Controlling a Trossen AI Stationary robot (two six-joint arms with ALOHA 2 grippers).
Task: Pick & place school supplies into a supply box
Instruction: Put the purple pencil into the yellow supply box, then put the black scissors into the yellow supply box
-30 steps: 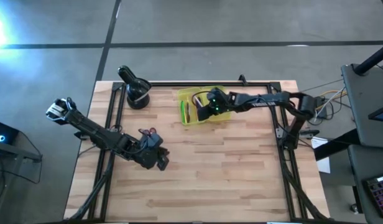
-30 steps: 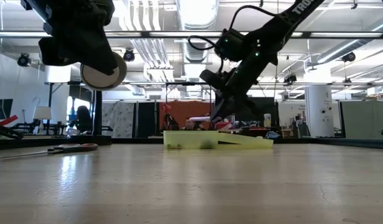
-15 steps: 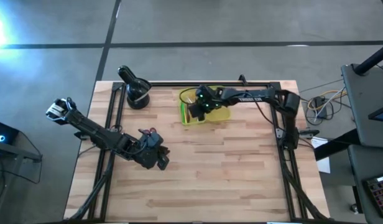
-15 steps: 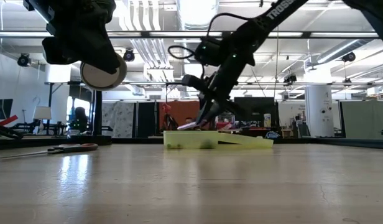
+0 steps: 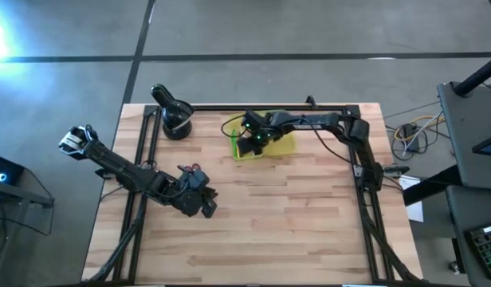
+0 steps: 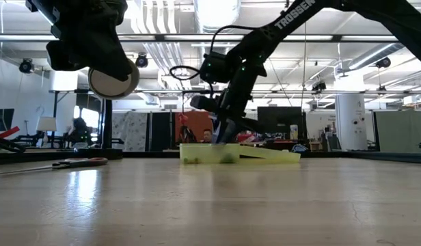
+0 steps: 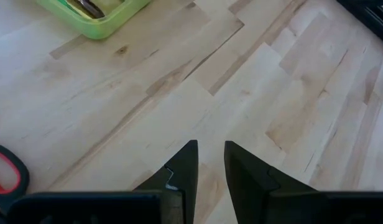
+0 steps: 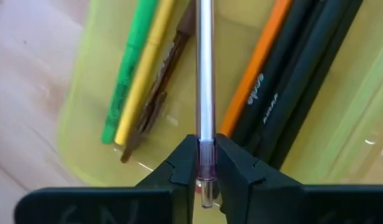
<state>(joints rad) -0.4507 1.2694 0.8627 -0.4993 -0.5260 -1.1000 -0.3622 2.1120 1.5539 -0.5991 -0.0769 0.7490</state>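
Note:
The yellow supply box (image 5: 282, 148) lies open at the table's far middle; it also shows in the low view (image 6: 265, 156). Green, yellow, brown, orange and black pens (image 8: 138, 74) lie in its left half. My right gripper (image 5: 247, 142) hangs over that half, shut on a thin clear pen (image 8: 206, 74). The red-handled scissors (image 6: 67, 162) lie flat on the table near my left gripper (image 5: 202, 204), which hovers over bare wood at the near left, its fingers (image 7: 185, 168) a narrow gap apart and empty. My right gripper pinches the clear pen by one end (image 8: 206, 152) between its two fingertips. The pen runs on ahead of the fingers, in line with them. The fingers slant down from above into the box's left half (image 6: 221, 130). Whether the pen's far end rests on the other pens I cannot tell.
A black round holder (image 5: 175, 123) stands at the far left, beside the box. A black frame (image 5: 365, 183) runs along the table's far, left and right edges. Bare wood spreads across the table's near and right parts (image 5: 309, 223).
My right gripper has gone toward the table's left edge, from the box's right half to over its left half, carrying the clear pen. It has tipped more steeply downward, so the pen now points down into the box. My left arm has kept still.

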